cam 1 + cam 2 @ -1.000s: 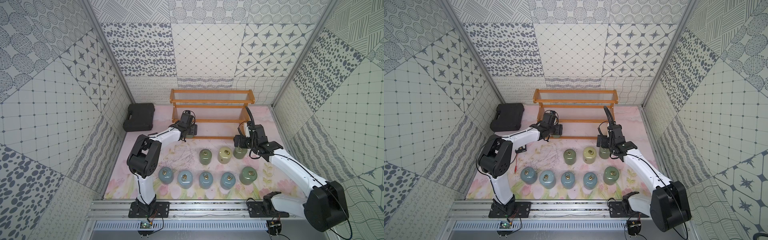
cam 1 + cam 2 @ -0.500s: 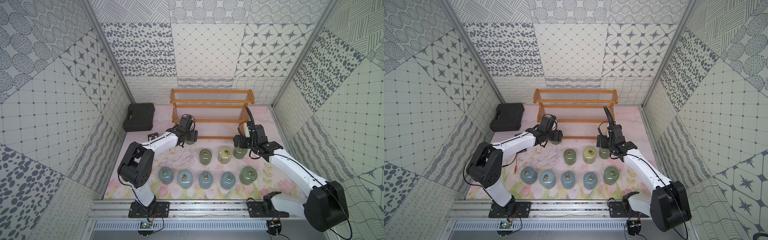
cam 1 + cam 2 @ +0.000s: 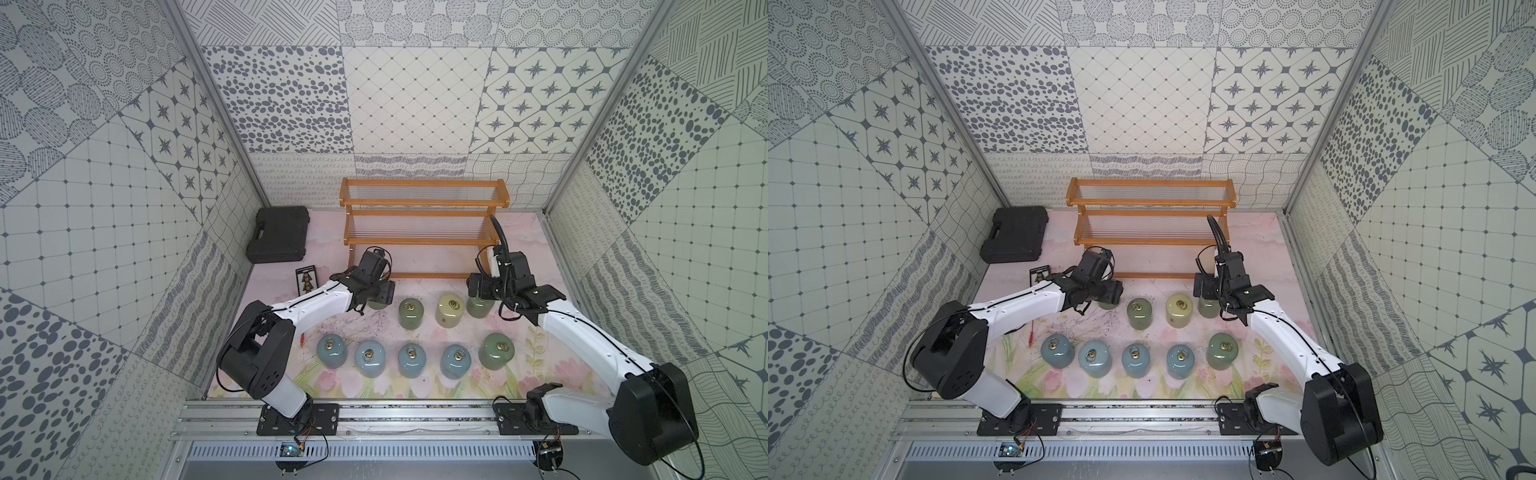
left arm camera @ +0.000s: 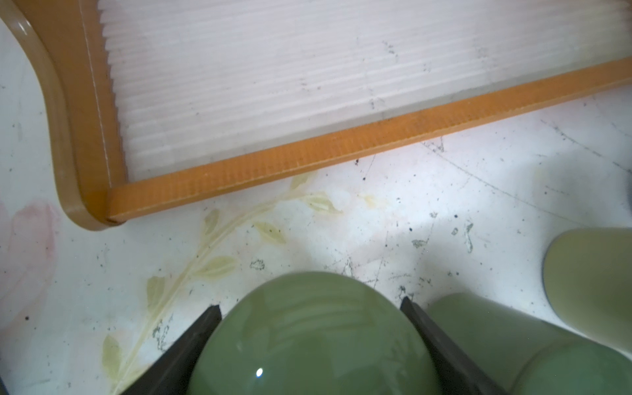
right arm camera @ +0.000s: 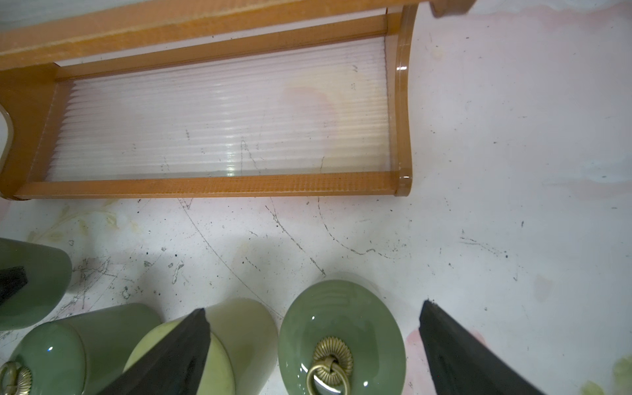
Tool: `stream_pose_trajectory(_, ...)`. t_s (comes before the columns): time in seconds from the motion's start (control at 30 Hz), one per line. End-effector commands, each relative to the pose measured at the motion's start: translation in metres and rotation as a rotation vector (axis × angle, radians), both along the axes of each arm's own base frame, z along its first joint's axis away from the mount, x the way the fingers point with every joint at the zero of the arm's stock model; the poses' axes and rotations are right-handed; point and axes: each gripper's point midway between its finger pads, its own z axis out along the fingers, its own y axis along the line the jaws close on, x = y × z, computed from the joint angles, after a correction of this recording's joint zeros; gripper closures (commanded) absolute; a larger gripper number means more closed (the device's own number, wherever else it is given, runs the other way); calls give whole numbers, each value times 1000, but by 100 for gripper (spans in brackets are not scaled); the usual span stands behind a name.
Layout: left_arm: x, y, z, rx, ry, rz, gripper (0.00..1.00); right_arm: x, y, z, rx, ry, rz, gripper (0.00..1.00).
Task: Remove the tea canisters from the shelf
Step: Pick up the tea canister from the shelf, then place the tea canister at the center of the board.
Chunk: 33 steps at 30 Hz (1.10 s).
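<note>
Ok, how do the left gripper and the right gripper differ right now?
The left gripper is shut on the row's left-end green canister; the right gripper is open, fingers clear of the right-end green canister. The left gripper's jaws stand narrower than the right gripper's. Both point toward the shelf.

I see four light blue canisters (image 3: 370,358), one cream canister (image 3: 450,309) and the rest sage green, like the sage green canister (image 4: 307,342) in my left wrist view, all with brass rings (image 5: 330,362). The shelf (image 3: 424,203) is orange-brown with clear ribbed slats, the case (image 3: 278,235) black. The mat (image 3: 345,386) is pale pink with painted tulips and green leaves; the walls (image 3: 411,95) carry grey patterns on white: dots, stars, lattices, squiggles.
</note>
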Motion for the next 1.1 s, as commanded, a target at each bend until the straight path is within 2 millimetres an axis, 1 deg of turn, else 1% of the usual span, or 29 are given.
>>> stream_pose_trajectory(0.0,0,5,5,-22,-39,65,24,2,-1,12,15,-48,-4,0)
stream_pose_trajectory(0.4,-11,4,-11,-29,-12,88,24,0,-1,8,19,-40,-4,0)
stream_pose_trajectory(0.63,-14,7,-13,-27,-15,102,23,1,-1,7,18,-38,-5,0)
stream_pose_trajectory(1.07,-20,8,-18,4,-15,95,17,1,0,5,17,-35,-4,0)
